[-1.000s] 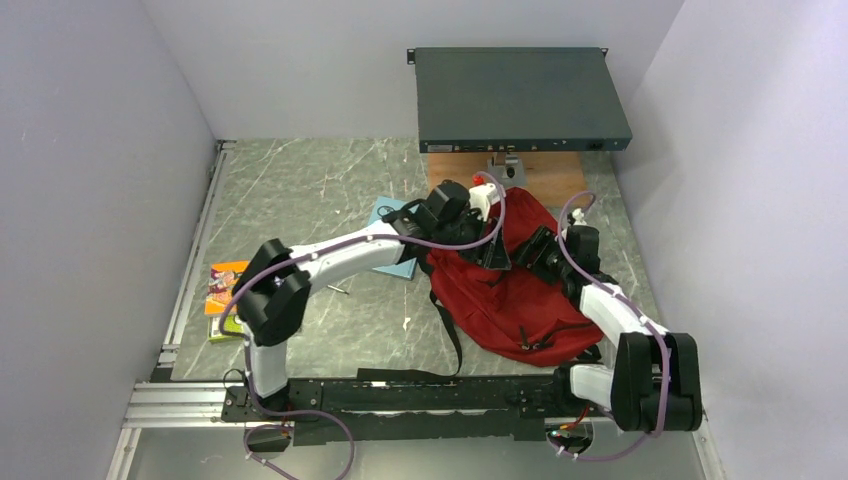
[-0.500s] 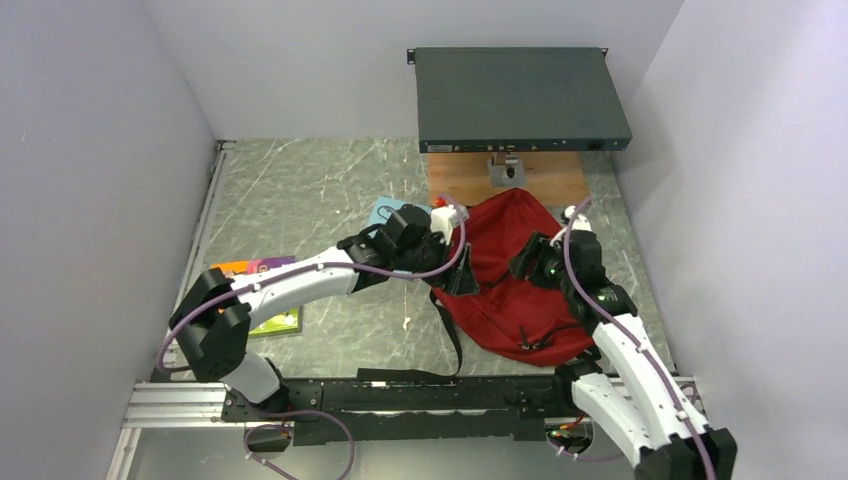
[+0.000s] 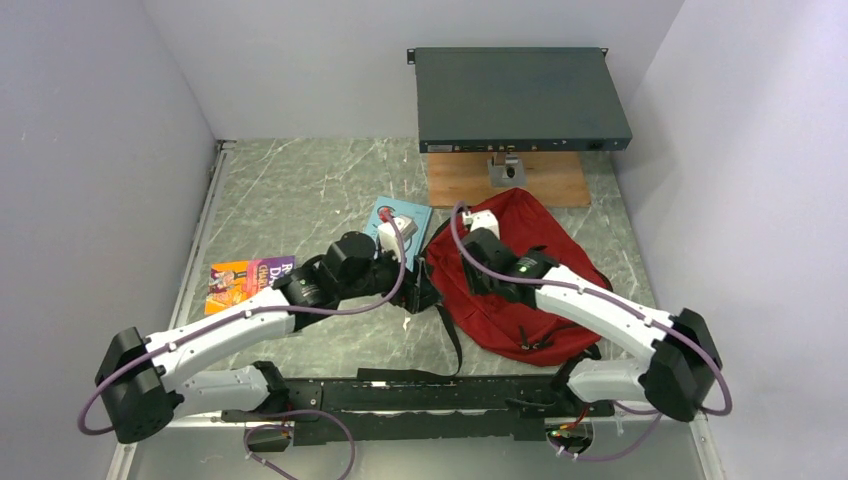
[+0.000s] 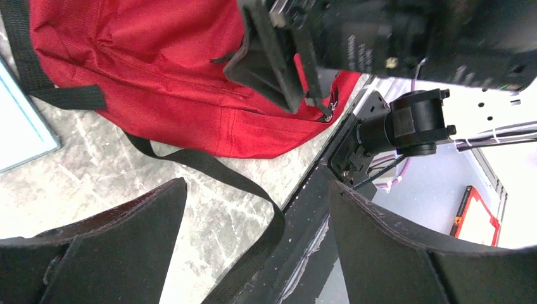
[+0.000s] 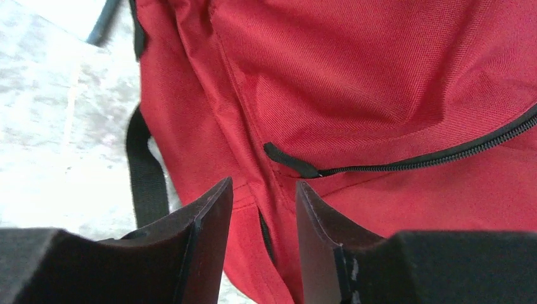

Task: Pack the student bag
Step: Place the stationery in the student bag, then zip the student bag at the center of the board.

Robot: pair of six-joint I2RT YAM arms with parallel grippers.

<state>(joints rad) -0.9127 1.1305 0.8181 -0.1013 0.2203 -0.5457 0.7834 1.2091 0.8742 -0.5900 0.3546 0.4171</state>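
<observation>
Bag (image 3: 530,290) lies flat on the table (image 3: 300,190), right of centre, just in front of the wood board (image 3: 505,180). Its strap (image 4: 209,168) trails off the near-left side toward the base rail (image 3: 400,392).

Your left gripper (image 4: 256,190) sits high beside the bag's left edge, over bare table and strap. Its fingers are spread wide with nothing between them.

Your right gripper (image 5: 263,190) is over the bag's left part, close to the fabric, just below the zip (image 5: 411,161) end. There's only a narrow gap between its fingers. You see red fabric through the gap, nothing visibly clamped. The stretch of zip in view is open.

Blue book (image 3: 385,212) is just left of the bag, partly under your left wrist. Colourful book (image 3: 245,280) is further left, outside the bag.
</observation>
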